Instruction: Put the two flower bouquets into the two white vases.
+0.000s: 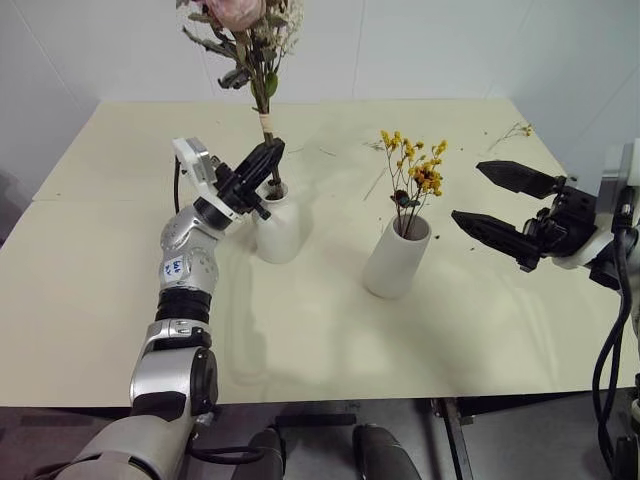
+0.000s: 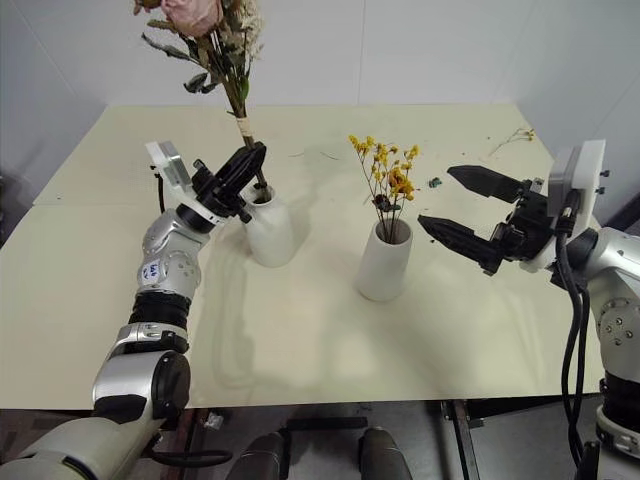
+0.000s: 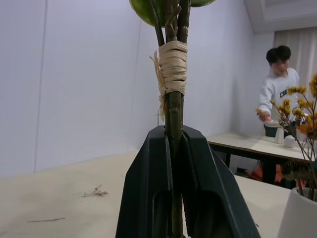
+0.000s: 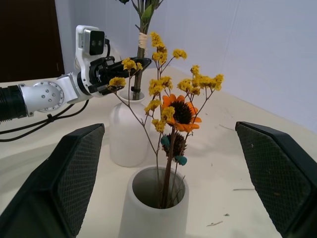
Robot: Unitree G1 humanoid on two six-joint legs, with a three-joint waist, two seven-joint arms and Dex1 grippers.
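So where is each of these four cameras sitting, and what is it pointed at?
Left eye and right eye: on the head, looking down over the table and both arms.
Left wrist: along the left gripper, shut on the rose bouquet.
Right wrist: between the open right gripper fingers, facing the cylinder vase.
Shared: yellow bouquet, bottle vase.

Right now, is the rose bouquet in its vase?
In: the rose bouquet stands upright with its stems in the bottle-shaped vase, left gripper clamping them.
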